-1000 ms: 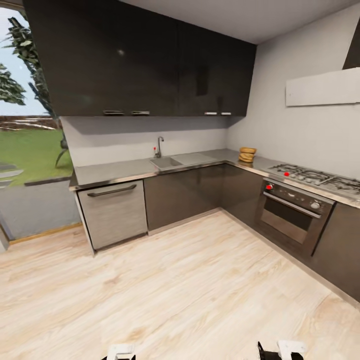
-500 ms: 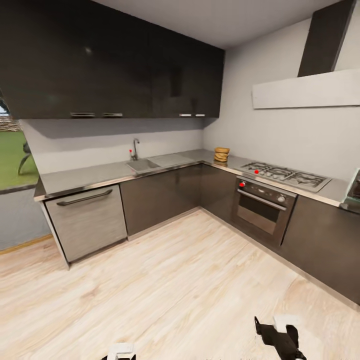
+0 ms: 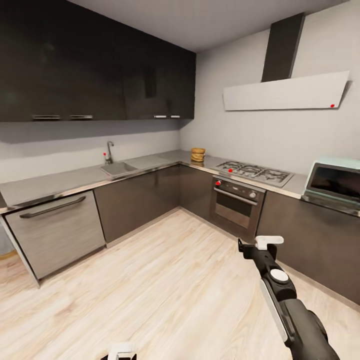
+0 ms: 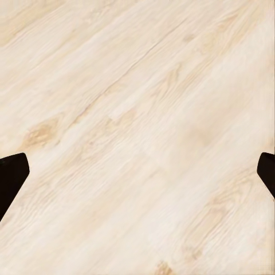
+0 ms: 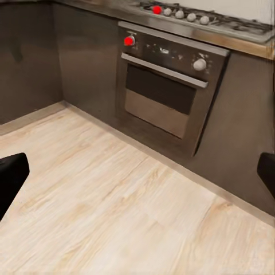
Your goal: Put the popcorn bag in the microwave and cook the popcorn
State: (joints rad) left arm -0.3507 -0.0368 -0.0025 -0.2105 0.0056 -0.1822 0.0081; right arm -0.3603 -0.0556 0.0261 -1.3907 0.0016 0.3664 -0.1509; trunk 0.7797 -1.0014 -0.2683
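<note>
Mid-approach, nothing in hand. Left to right in head view: brushed steel dishwasher front with dark bar handle (image 3: 55, 230), then steel sink with curved tap (image 3: 114, 165) set in glossy grey steel countertop (image 3: 60, 180). Small tan-brown ridged paper popcorn bag (image 3: 198, 154) upright on the countertop at the corner, just beside silver gas hob with grates (image 3: 254, 173). Below the hob, steel oven with long bar handle (image 3: 233, 204), red knob at its left end. Further right, boxy pale blue-white microwave with dark glass door (image 3: 335, 183) on the same worktop run, door apparently closed, well apart from the bag.

Left gripper (image 4: 137, 172) over pale wood plank floor (image 3: 150, 280), black fingertips at opposite frame edges, spread wide, empty. Right gripper (image 5: 137, 172) likewise spread wide, empty, aimed at the oven front and floor; right arm extended forward in head view.

Step in hand, judged: drive to the corner and reach for the bag. Best to roll closer first, stop square to the corner counter, raise the right arm above counter height before reaching. Close across the bag's ridged sides below the rim, gently; paper likely to crush. Avoid hob grates.

Brands, labels, writing: none legible; knob markings too small to read.
</note>
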